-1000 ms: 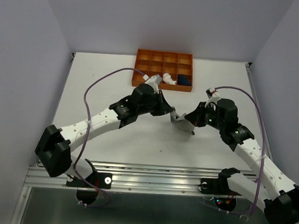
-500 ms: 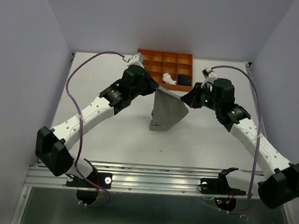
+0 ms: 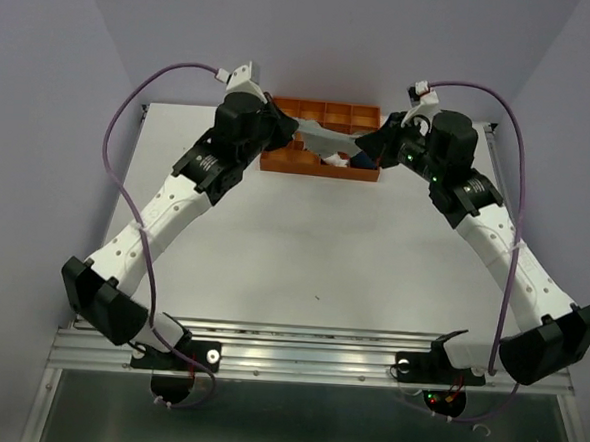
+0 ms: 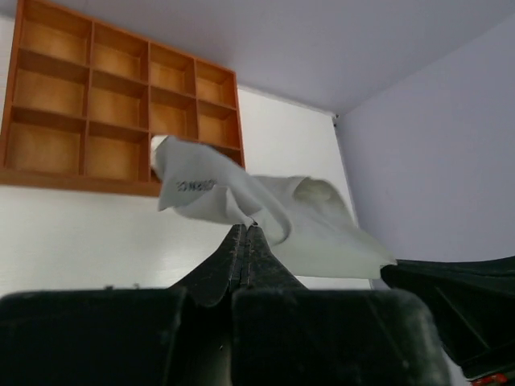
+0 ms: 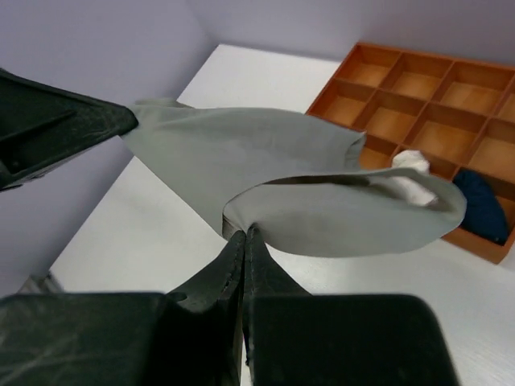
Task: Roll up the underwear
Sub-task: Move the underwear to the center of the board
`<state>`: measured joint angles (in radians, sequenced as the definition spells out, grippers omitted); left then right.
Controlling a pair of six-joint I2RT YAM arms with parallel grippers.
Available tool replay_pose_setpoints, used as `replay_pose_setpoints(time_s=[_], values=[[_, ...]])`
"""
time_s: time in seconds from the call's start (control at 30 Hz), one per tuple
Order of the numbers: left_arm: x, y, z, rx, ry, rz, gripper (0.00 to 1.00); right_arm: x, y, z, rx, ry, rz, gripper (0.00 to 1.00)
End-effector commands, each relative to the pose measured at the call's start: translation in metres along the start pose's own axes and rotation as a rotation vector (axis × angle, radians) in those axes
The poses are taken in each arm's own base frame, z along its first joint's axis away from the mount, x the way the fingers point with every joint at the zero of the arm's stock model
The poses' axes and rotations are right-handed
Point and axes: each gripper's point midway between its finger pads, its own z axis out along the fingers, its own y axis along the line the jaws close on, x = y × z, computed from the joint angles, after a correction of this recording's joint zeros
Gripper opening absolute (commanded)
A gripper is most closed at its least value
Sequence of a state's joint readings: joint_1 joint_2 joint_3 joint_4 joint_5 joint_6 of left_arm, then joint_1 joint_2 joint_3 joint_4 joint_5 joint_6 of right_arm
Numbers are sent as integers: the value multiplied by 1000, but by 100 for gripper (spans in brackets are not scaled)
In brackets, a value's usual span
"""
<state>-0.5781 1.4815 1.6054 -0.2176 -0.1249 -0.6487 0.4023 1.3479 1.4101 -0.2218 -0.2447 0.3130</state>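
Two claws, the left gripper (image 3: 297, 130) and the right gripper (image 3: 368, 143), each clench one edge of the grey underwear (image 3: 325, 141). It hangs stretched between them in the air over the orange tray (image 3: 318, 170) at the far side of the white table (image 3: 303, 252), hiding part of the tray from above. The tray has twelve compartments: one holds a rolled pale garment (image 5: 410, 161), its neighbour a navy garment (image 5: 481, 205). One tag (image 4: 193, 185) on the grey cloth bears print too blurred to read.

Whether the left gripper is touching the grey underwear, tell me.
Touching. In the left wrist view the left gripper is shut, pinching a fold of the grey underwear.
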Motion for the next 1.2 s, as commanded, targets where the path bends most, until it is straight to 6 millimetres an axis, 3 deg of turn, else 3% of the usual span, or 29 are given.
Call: replay_pose_setpoints(time_s=[0.0, 0.03, 0.07, 0.1, 0.13, 0.17, 0.2, 0.23, 0.27, 0.3, 0.33, 0.4, 0.47, 0.5, 0.57, 0.6, 0.63, 0.67, 0.7, 0.73, 0.9, 0.97, 1.0, 1.07, 1.1, 1.13, 1.17], values=[[34, 43, -23, -68, 21, -44, 0, 45, 6, -20, -54, 84, 42, 1], [66, 61, -30, -69, 74, -76, 0, 89, 1, -27, -79, 159, 82, 1], [86, 73, -32, -74, 111, -88, 0, 115, 1, -31, -88, 206, 112, 1], [131, 104, -38, -121, 194, -89, 0, 143, 7, -37, -118, 263, 151, 1], [146, 103, -45, -92, 220, -119, 0, 195, -1, -47, -100, 364, 186, 1], [169, 114, -51, -108, 264, -120, 3, 217, 2, -55, -93, 408, 218, 1], [217, 136, -65, -151, 359, -105, 9, 241, 5, -63, -98, 459, 230, 3], [236, 142, -73, -167, 395, -120, 14, 282, 12, -78, -111, 553, 243, 4], [256, 150, -81, -188, 438, -129, 16, 298, 16, -86, -99, 594, 295, 8], [289, 163, -99, -206, 531, -127, 26, 311, 19, -93, -102, 625, 317, 15], [299, 171, -106, -229, 559, -133, 31, 323, 17, -102, -75, 663, 338, 23], [315, 186, -127, -286, 606, -158, 38, 326, 11, -113, -23, 672, 336, 25], [314, 184, -136, -286, 615, -164, 46, 311, 11, -112, -19, 634, 301, 33], [302, 173, -138, -264, 593, -180, 49, 290, 15, -105, -31, 585, 262, 50], [294, 176, -145, -303, 577, -166, 53, 273, 19, -99, -58, 552, 209, 57], [288, 175, -147, -308, 564, -166, 61, 265, 22, -95, -69, 540, 192, 61], [277, 175, -150, -326, 530, -170, 76, 250, 26, -87, -80, 508, 174, 71], [272, 175, -152, -336, 518, -172, 93, 251, 24, -80, -71, 517, 164, 76], [268, 177, -154, -356, 503, -179, 99, 247, 24, -74, -74, 510, 143, 82], [261, 183, -157, -397, 467, -197, 99, 234, 31, -66, -103, 484, 131, 100], [249, 204, -155, -497, 376, -245, 99, 231, 40, -27, -118, 465, 103, 100], [233, 223, -147, -564, 311, -266, 99, 239, 40, -7, -79, 473, 132, 100], [221, 235, -141, -603, 280, -297, 91, 253, 35, 3, -37, 495, 143, 100], [202, 233, -124, -548, 231, -298, 88, 265, 42, 14, -34, 509, 144, 100], [192, 229, -109, -494, 220, -290, 88, 274, 35, 26, 24, 522, 130, 100], [193, 231, -108, -497, 236, -251, 88, 268, 45, 28, 2, 509, 123, 100], [183, 224, -96, -452, 220, -257, 88, 285, 37, 35, 61, 540, 93, 100]])
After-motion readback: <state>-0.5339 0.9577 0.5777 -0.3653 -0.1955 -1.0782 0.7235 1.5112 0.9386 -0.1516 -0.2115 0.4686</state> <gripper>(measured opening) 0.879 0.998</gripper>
